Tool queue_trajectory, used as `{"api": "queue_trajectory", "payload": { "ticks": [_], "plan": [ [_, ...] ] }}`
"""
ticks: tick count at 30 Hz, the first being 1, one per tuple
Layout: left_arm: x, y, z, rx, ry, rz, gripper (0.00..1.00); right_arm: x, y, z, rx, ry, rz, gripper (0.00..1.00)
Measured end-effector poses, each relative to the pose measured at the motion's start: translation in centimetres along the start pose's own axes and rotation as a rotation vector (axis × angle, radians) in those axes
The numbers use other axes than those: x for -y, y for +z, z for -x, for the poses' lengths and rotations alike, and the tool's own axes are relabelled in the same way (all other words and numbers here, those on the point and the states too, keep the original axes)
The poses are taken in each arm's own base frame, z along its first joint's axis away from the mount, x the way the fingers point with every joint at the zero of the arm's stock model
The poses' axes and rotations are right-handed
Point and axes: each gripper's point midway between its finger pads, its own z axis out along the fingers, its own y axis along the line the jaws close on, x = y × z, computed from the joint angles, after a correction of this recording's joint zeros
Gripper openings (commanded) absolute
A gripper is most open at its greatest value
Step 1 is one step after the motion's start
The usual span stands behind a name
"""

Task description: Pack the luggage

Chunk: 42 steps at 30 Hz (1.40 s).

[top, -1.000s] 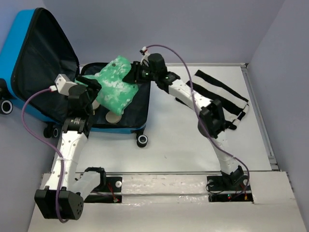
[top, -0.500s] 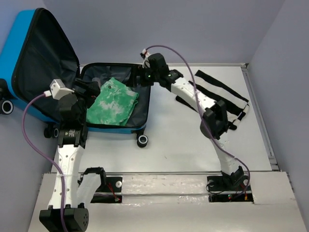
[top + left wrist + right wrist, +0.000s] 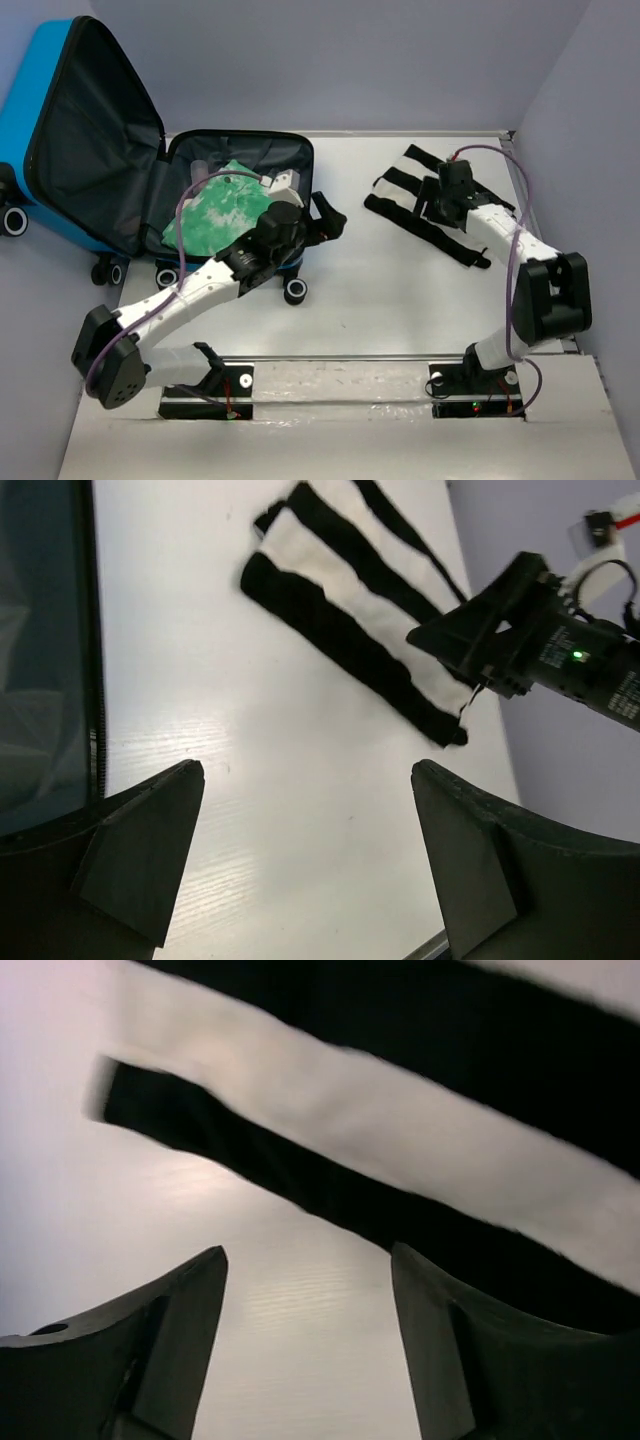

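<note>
White table (image 3: pixel 380 300) | luggage (image 3: pixel 95 130) lid raised, far-left | left claw (image 3: pixel 308 770) gaping beside its rim | right claw (image 3: pixel 308 1252) spread above striped cloth (image 3: pixel 340 640)

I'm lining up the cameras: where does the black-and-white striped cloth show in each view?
Top external: the striped cloth lies right of centre, toward the far side.
Left wrist: the cloth runs diagonally from top centre down to the right.
Right wrist: the cloth fills the top and right, close up.
Shared landmark: the white table beneath it.
</note>
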Motion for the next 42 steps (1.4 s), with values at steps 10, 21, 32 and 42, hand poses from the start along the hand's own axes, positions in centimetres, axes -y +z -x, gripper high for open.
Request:
{"api": "queue_trajectory", "payload": {
  "ticks": [10,21,32,42],
  "plan": [
    [2.8,2.6,-6.8,-0.126,0.136,-0.014,0.95,7.7,7.8,-7.9,-0.275,-0.078,-0.311,0.48],
    [6.1,9.2,-3.2,-0.077,0.279,0.026,0.99,5.8,6.4,-11.0,-0.296,-0.117,-0.211,0.13],
    [3.1,19.7,-3.0,-0.231,0.422,0.108,0.99,2.5,-4.8,-14.3,-0.295,-0.063,0.054,0.99],
    [-1.8,25.5,-11.1,-0.481,0.510,0.168,0.99,3.4,-5.8,-11.8,-0.183,0.028,0.003,1.00]
  ]
}}
